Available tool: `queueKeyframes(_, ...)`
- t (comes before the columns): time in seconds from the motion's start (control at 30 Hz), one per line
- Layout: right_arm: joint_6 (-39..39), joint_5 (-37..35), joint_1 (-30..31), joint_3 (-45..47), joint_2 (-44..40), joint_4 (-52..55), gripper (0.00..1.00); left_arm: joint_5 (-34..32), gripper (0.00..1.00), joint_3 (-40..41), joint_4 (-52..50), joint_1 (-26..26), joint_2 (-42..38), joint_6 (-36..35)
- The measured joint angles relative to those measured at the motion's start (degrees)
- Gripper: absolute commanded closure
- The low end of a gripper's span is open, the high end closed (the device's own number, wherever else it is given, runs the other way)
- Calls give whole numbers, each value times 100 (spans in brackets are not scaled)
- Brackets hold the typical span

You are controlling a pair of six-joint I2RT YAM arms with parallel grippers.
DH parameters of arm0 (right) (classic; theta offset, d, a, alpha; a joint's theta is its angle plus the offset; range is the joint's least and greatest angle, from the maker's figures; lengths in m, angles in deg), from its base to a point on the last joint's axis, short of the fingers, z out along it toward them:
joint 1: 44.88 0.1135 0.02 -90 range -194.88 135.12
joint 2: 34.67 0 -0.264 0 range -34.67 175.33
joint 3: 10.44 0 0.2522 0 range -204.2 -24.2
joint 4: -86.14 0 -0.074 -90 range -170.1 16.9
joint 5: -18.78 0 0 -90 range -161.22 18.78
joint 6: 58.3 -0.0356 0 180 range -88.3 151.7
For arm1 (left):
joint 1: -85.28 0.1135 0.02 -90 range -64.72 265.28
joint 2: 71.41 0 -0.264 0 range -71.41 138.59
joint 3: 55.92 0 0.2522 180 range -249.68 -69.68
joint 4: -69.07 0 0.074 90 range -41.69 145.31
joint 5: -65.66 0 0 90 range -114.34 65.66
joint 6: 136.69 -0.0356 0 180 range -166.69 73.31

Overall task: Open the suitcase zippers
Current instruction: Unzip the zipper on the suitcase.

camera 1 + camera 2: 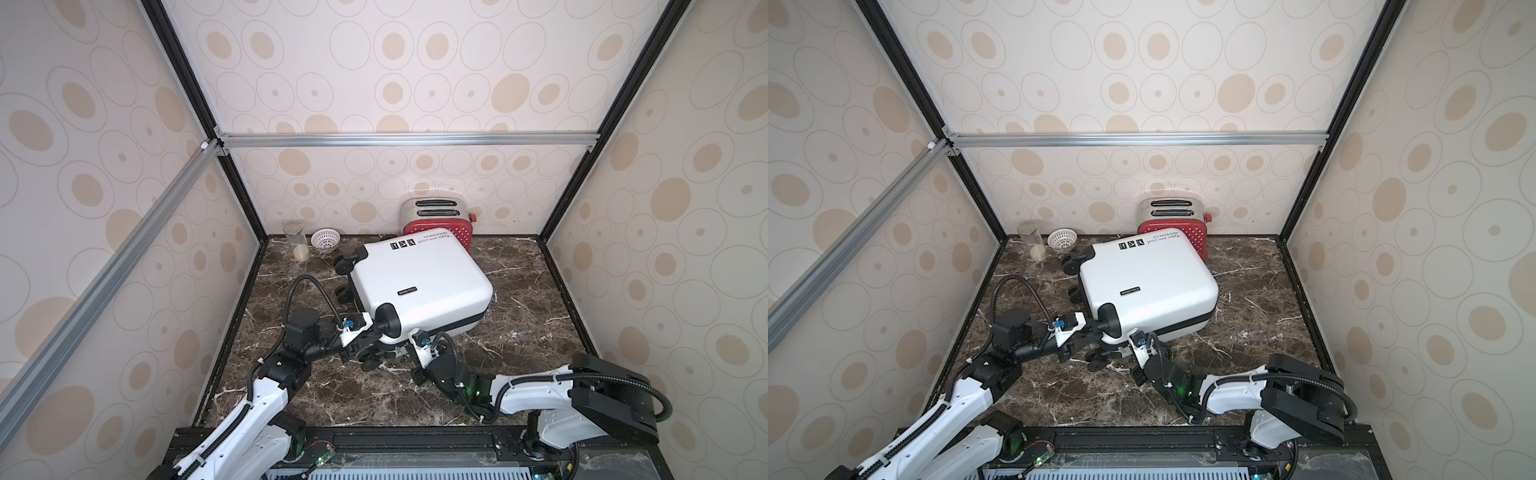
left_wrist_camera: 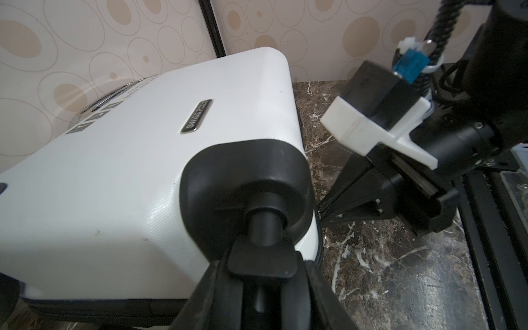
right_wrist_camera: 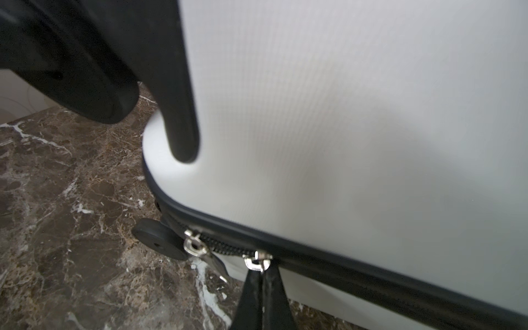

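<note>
**As the right jaws pinched a pull: unzipping barely begun**

While the suitcase point(image 1: 419, 282) lay flat on the marble table point(image 1: 519, 332) in front of the toaster point(image 1: 436, 220), the left gripper point(image 2: 261, 285) was clamped on its near wheel mount point(image 2: 265, 228). The right gripper point(image 3: 262, 273) was pinched together on one metal pull point(image 3: 258, 261) of the zippers point(image 3: 228, 249). The second pull point(image 3: 194, 245) sat near it. Judged: nearly the whole seam was left to run.

The dark marble counter point(image 1: 519, 353) before me carries the white suitcase point(image 1: 415, 282), lying on its broad side. Behind it, by the back wall, stand a red polka-dot toaster point(image 1: 432, 216), a small white slotted basket point(image 1: 325, 240) and a clear jar point(image 1: 296, 241).
</note>
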Motion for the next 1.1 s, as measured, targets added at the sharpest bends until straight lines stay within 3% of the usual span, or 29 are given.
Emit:
queueKeyframes(0.23,-57,57,-2,166,-232,55,100,-44,85,0,-33,-46,-35,-39)
queueKeyframes(0.43,-87,-144,-208,315,-857,717,100,-210,90,-13,-144,-94,-142,-122)
queueKeyframes(0.7,-170,151,-1438,531,-2044,1934,100,-833,92,-245,-852,-146,-492,-400)
queueKeyframes(0.87,-203,542,-2564,531,-2798,2498,100,-1156,96,-466,-1357,-155,-710,-514)
queueKeyframes(1.0,-219,918,-3685,367,-2962,2618,100,-1266,97,-520,-1939,-153,-857,-557)
queueKeyframes(1.1,-155,1316,-4273,125,-2752,2660,100,-1388,92,-634,-2256,-146,-960,-575)
